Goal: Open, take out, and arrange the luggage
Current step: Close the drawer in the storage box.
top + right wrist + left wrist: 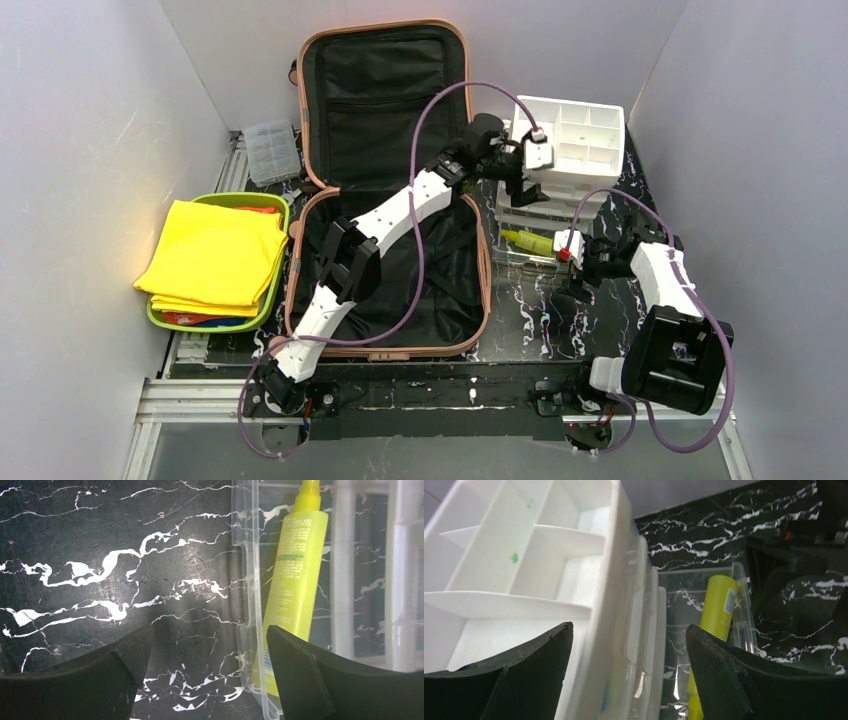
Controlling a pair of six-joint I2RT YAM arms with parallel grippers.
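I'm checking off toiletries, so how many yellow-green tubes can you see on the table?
1. The yellow-green tube lies in the clear bin right of the luggage, beside the white organizer. More may be hidden under the organizer or the yellow cloth.

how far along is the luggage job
Done: suitcase open, looks empty; yellow cloths in the green tray. In hand: left end effector open astride the organizer wall; right end effector open by the clear tray holding a tube. Left: probably arranging those pieces.

left arm [400, 210] across luggage [380, 70]; free tabletop [520, 320] beside clear tray [247, 580]
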